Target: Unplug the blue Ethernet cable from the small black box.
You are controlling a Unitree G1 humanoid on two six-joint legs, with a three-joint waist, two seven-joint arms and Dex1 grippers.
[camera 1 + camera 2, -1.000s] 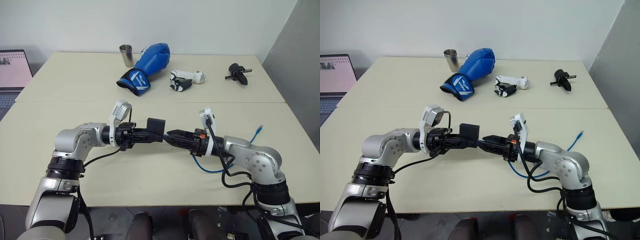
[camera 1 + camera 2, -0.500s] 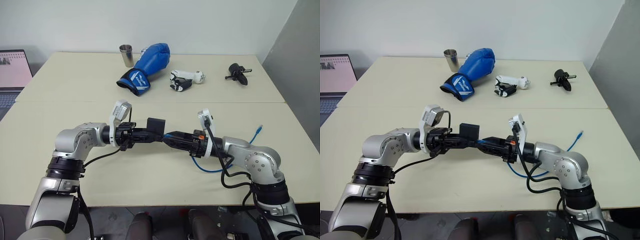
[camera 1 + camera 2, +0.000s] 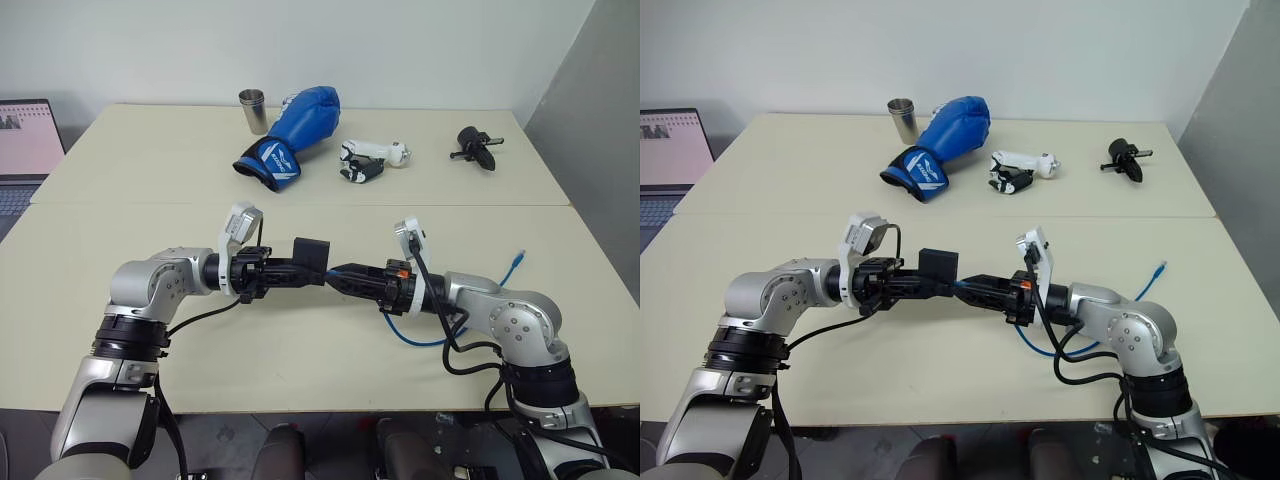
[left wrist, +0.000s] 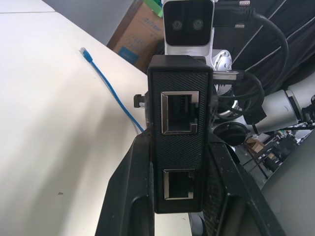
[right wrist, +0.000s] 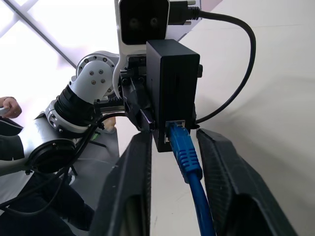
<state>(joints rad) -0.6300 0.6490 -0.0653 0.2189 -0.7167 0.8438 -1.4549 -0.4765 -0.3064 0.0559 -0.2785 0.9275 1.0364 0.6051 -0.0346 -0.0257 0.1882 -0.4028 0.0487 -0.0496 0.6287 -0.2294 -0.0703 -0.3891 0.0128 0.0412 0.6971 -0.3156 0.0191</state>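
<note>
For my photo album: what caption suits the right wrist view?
Blue Ethernet cable plugged into the small black box, between two black fingers.

Two cream, matte tabletops [image 3: 120, 215] butted edge to edge, seam crossways. Far top: steel cup [image 3: 252, 110], big blue boxing glove [image 3: 295, 135] just beside it, black-and-white gadget [image 3: 368, 160], black knobbed tool [image 3: 476, 147]. Near top: thin bright-blue Ethernet cable [image 3: 508, 268] partly lying toward right edge.
</note>
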